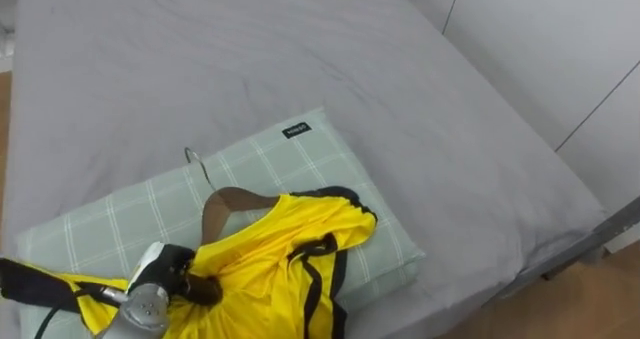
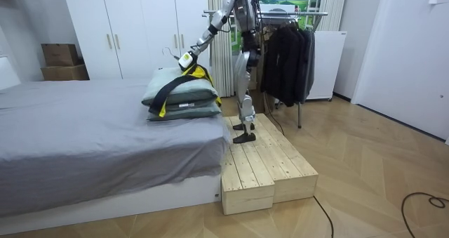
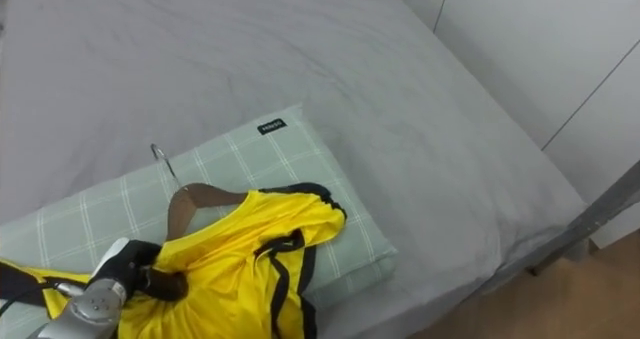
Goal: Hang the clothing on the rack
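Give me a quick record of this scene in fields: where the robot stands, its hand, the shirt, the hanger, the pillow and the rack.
Robot: stands on a wooden platform beside the bed
Left hand: fingers curled on the shirt-covered end of the hanger
Shirt: yellow with black trim, draped on the hanger, lying on the pillow
Hanger: wooden, metal hook bare
Pillow: green checked, on the bed
Rack: behind the robot, dark clothes hanging

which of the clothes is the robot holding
The yellow shirt on the pillow, gripped by the left hand; the dark clothes hang on the rack.
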### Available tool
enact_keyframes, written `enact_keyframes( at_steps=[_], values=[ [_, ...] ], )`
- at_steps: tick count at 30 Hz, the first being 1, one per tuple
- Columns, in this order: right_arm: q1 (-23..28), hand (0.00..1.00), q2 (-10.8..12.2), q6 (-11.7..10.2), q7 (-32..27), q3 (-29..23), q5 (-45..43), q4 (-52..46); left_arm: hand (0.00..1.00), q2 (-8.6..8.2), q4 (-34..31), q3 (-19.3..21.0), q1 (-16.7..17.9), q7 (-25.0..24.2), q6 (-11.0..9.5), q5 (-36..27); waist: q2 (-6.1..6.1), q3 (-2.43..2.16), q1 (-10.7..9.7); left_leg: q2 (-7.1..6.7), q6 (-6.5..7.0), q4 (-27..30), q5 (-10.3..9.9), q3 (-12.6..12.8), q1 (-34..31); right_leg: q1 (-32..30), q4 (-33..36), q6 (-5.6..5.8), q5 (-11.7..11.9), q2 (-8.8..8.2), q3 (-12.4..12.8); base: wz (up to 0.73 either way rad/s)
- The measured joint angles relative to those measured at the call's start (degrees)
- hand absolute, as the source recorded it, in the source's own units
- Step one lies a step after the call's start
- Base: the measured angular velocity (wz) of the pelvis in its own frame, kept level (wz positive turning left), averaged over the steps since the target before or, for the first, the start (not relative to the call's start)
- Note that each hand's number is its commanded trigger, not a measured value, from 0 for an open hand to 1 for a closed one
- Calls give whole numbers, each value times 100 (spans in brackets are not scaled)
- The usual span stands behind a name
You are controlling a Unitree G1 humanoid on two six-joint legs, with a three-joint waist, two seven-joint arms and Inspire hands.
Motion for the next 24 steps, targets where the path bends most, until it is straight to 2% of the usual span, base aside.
enact_keyframes(
  at_steps=[2,4,6,7,10,13,14,15,17,21,24],
  values=[
    [40,0,-6,-14,51,-93,0,-9,100,-3,-344,81,78,9,-66,-1,34,-32,66,-8,0,0,0,-7,95,144,-89,2,0,-4,-6,2],
    [101,0,-7,-25,66,-155,0,-8,100,1,-542,117,128,11,-192,0,38,-38,137,-11,-13,-21,-8,-7,247,328,-177,4,1,-5,-19,2],
    [190,0,-12,-51,68,-253,24,-17,100,22,-843,116,309,11,-219,4,68,-109,166,-9,-43,-43,-30,-5,415,564,-299,4,1,0,-69,8],
    [220,0,-11,-51,67,-296,24,-22,100,25,-933,116,371,11,-219,3,77,-129,166,-11,-44,-71,-31,-5,472,625,-339,4,1,2,-76,7],
    [319,0,-13,-54,79,-399,16,-41,100,41,-1453,118,636,11,-210,10,101,-159,235,-17,-67,-132,-44,-36,755,925,-418,5,-2,-2,-73,0],
    [429,0,-27,-66,214,-697,-99,-39,100,69,-1903,229,664,10,-230,138,135,-188,315,-29,-74,-216,-48,-64,979,1142,-485,5,-3,-2,-112,5],
    [474,0,-33,-70,259,-820,-142,-44,100,110,-2010,329,686,11,-282,134,164,-218,310,-38,-77,-235,-50,-78,1049,1229,-530,7,-4,7,-134,0],
    [514,0,-50,-66,262,-836,-197,-38,100,147,-2036,374,696,27,-350,111,180,-228,321,-50,-78,-294,-51,-57,1187,1329,-550,9,-5,7,-118,0],
    [565,0,-75,-66,252,-857,-208,-37,100,179,-2092,382,718,93,-356,98,206,-252,312,-64,-87,-362,-60,-52,1362,1451,-562,26,-19,3,-114,-2],
    [560,0,-78,-66,143,-1025,-525,-46,100,249,-2317,377,791,232,-389,148,220,-264,323,-86,-86,-494,-60,-79,1559,1610,-576,31,-20,11,-105,0],
    [637,0,-85,-60,-102,-1274,-1281,-215,100,330,-2848,400,1185,248,-440,220,221,-267,354,-92,-86,-509,-60,-89,1591,1635,-633,30,-17,25,-97,0]
  ],
)
